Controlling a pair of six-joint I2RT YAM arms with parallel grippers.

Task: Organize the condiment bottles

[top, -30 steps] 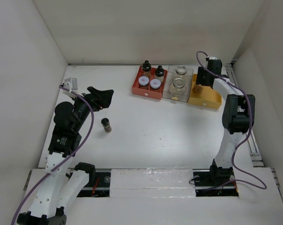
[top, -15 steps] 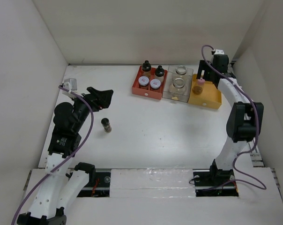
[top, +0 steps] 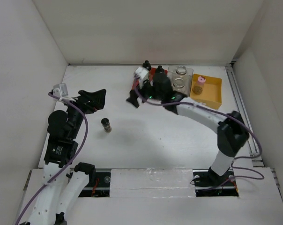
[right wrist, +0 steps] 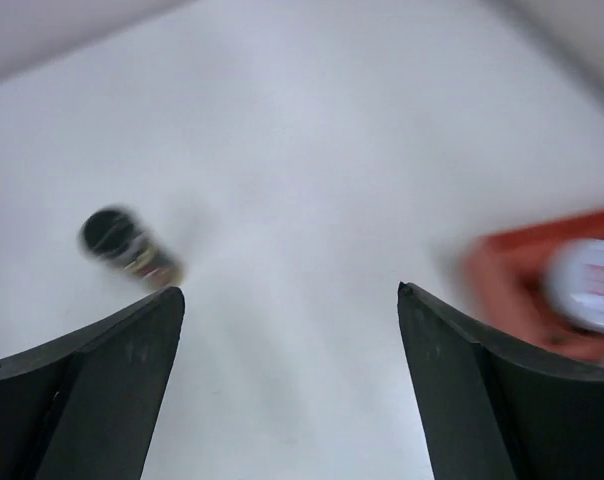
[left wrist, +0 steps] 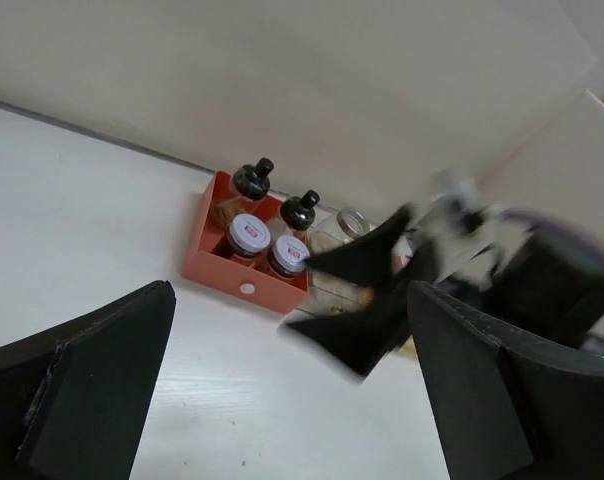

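You face a white table (top: 146, 140) boxed in by white walls (top: 151, 28). Near its far edge three trays stand side by side: a red tray (left wrist: 222, 272) on the left, a clear tray (top: 189, 77) in the middle and an orange tray (top: 212, 89) on the right.

Bright even light, soft shadows; right wrist view motion-blurred

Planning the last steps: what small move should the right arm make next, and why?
Probably move the right end effector toward the dark slim shaker and lower around it: its jaws are open and empty, and that shaker stands alone on the table.
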